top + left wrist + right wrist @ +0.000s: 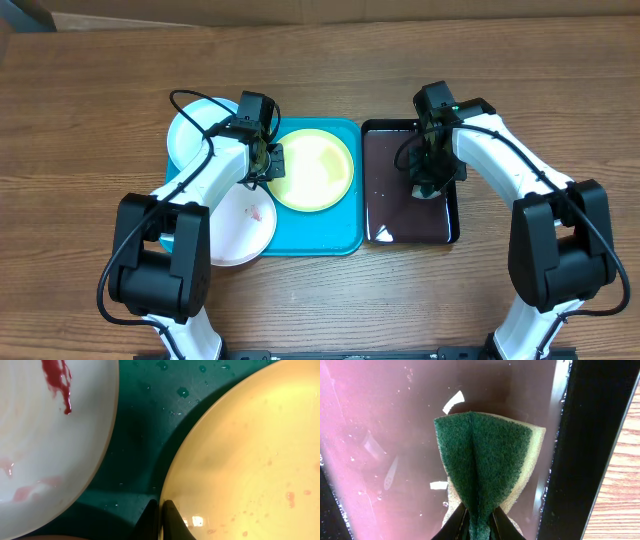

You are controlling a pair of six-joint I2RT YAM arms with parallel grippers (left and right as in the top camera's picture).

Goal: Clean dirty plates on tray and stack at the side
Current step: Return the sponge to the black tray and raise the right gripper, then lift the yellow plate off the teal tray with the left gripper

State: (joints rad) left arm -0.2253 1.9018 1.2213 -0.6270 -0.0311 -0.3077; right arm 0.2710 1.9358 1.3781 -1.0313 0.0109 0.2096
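On the wooden table [100,80] the turquoise tray [345,238] carries the yellow-green plate [315,170], while the red-stained white plate [240,228] and the light-blue plate [192,135] overhang its front and back edges respectively. A black tray [385,170] filmed with pinkish water sits just to its right. The left gripper [161,517] is nearly closed, pinching the yellow-green plate's left rim, and the right gripper [479,525] is clamped on a folded green sponge [482,465] over the black tray.

No readable text, labels, numbers or signs anywhere
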